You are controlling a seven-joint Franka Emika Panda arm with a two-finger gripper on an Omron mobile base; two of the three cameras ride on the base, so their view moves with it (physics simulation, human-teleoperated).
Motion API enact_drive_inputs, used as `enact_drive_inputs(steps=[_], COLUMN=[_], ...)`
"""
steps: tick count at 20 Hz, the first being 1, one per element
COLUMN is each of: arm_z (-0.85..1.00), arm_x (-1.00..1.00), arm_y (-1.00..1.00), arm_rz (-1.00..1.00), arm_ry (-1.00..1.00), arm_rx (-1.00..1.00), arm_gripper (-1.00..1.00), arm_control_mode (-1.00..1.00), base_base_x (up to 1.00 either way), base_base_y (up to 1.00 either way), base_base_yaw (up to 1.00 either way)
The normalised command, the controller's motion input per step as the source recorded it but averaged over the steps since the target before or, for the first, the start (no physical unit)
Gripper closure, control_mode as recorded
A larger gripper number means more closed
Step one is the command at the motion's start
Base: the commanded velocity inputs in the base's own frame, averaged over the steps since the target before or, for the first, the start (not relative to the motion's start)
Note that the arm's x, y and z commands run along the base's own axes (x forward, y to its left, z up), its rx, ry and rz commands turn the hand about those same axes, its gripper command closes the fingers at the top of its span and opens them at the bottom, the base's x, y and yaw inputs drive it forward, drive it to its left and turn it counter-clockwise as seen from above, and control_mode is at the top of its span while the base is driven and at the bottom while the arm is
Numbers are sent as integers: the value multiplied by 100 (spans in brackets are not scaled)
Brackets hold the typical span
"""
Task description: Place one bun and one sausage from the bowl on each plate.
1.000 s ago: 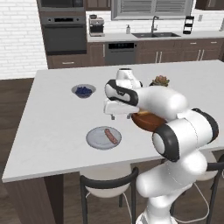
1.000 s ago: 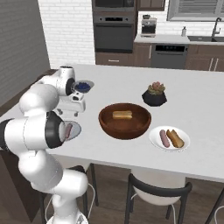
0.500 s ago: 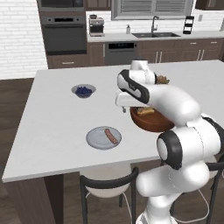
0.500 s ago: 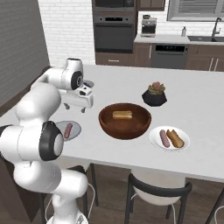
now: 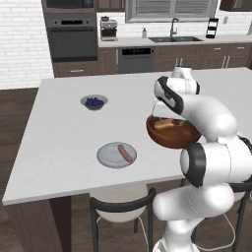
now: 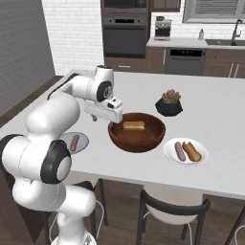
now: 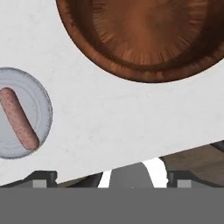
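tool [image 6: 104,118] spread, empty | right view: white plate [image 6: 185,151] filled | bowl [image 6: 137,132]: one bun [image 6: 133,126]

A pale island surface [image 5: 64,128] stood on a dark wood floor [image 5: 12,113], with black-framed stools [image 6: 174,215] tucked under its near edge. Behind ran white brick wall [image 6: 72,33], dark cabinets [image 5: 133,59], a built-in oven [image 5: 71,42], a sink [image 5: 170,38] and a shuttered window [image 5: 170,7].

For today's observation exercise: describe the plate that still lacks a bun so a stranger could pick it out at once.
Start at the big white island counter and find the large brown wooden bowl near its front edge. The plate lies beside that bowl, on the robot's side. It is pale grey-blue and carries one sausage alone, whereas the white plate has sausage and bun.
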Motion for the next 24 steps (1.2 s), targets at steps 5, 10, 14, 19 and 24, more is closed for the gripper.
enact_drive_inputs(steps=[5, 10, 14, 19, 24], arm_z=[-2, -29, -38, -32, -30], arm_x=[20, 42, 49, 56, 55], arm_y=[-58, -17, 0, -6, -14], arm_rz=[-16, -20, -36, -47, -41], arm_ry=[0, 0, 0, 0, 0], arm_rx=[0, 0, 1, 3, 3], arm_gripper=[-100, -100, -100, -100, -100], arm_control_mode=[-100, -100, -100, -100, -100], base_base_x=[0, 0, 0, 0, 0], base_base_y=[0, 0, 0, 0, 0], base_base_yaw=[0, 0, 0, 0, 0])
